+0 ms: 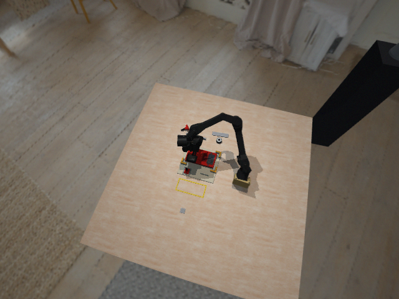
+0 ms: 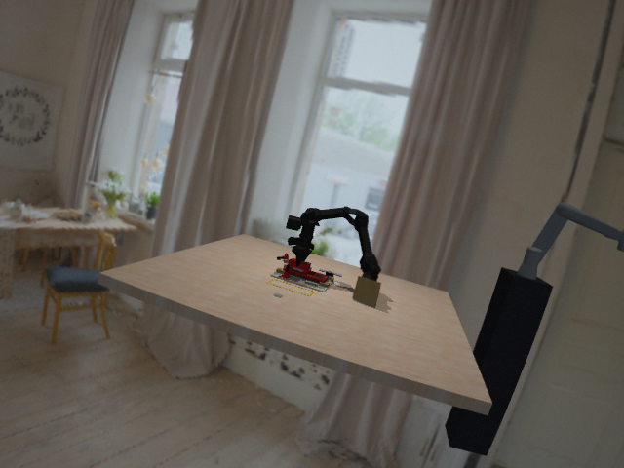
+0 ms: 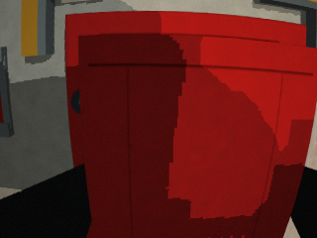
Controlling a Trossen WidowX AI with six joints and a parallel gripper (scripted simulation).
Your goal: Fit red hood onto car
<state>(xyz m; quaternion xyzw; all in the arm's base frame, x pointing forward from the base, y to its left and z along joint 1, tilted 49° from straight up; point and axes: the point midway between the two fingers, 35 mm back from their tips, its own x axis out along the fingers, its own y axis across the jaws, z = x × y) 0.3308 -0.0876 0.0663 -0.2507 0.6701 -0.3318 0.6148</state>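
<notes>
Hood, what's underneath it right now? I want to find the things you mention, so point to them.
Under the hood [image 2: 299, 265] [image 3: 223, 149], part of the red chassis [image 1: 211, 163] [image 2: 317, 276] [image 3: 114, 24] shows past its edge. The engine block, pegs and corner holes are covered, so seating can't be confirmed.
</notes>
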